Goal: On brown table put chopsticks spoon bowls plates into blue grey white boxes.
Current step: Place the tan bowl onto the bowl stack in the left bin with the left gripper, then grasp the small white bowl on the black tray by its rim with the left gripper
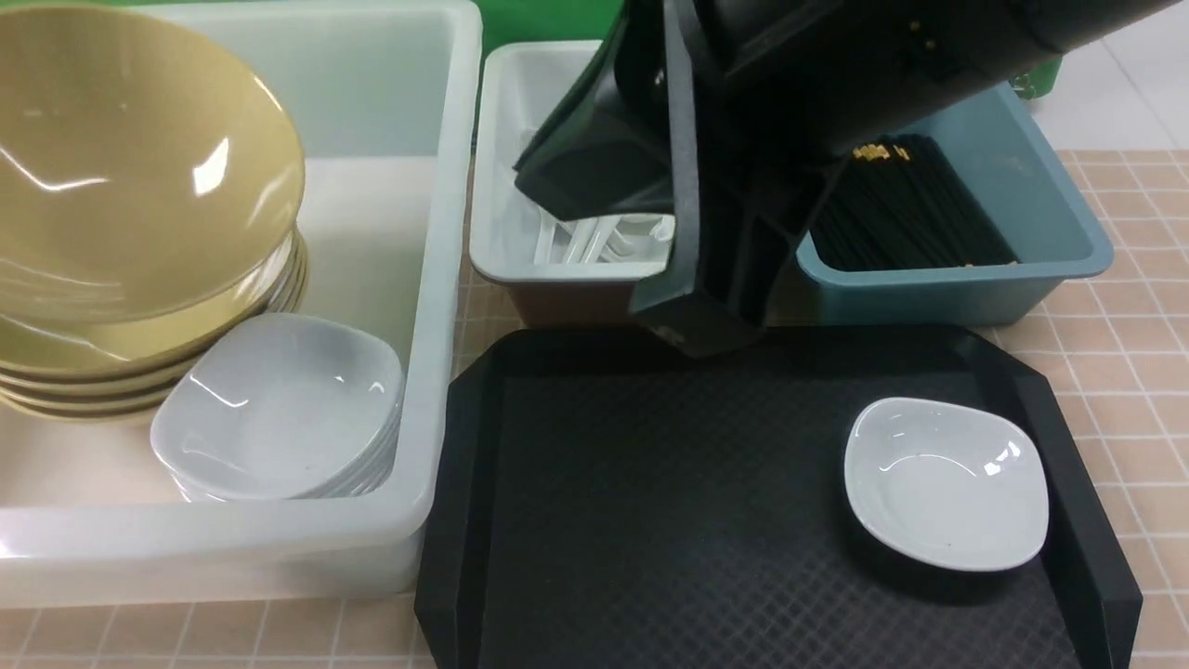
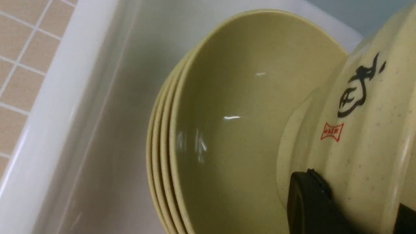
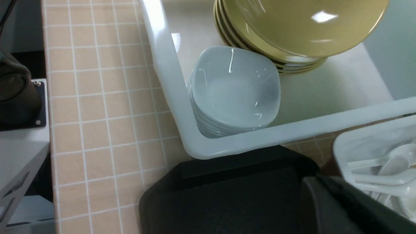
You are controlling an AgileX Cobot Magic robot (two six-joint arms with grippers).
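My left gripper point(image 2: 357, 211) is shut on the rim of an olive-yellow bowl point(image 2: 364, 107), which is held tilted over the stack of bowls point(image 2: 234, 130) inside the large white box point(image 1: 446, 279). In the front view that gripper is out of the picture. A stack of white plates point(image 1: 279, 409) sits beside the bowls. One more plate point(image 1: 947, 483) lies on the black tray point(image 1: 650, 502). My right gripper point(image 1: 706, 316) hangs high up near the grey box with nothing seen in it. Spoons point(image 1: 604, 237) lie in the grey box point(image 1: 502, 139) and chopsticks point(image 1: 901, 204) in the blue box point(image 1: 1040, 186).
The three boxes stand side by side on the brown tiled table point(image 1: 1115, 353), with the tray in front of the grey and blue ones. The right arm's black body point(image 1: 790, 84) blocks part of the grey and blue boxes. A dark robot base point(image 3: 16, 94) sits beyond the table edge.
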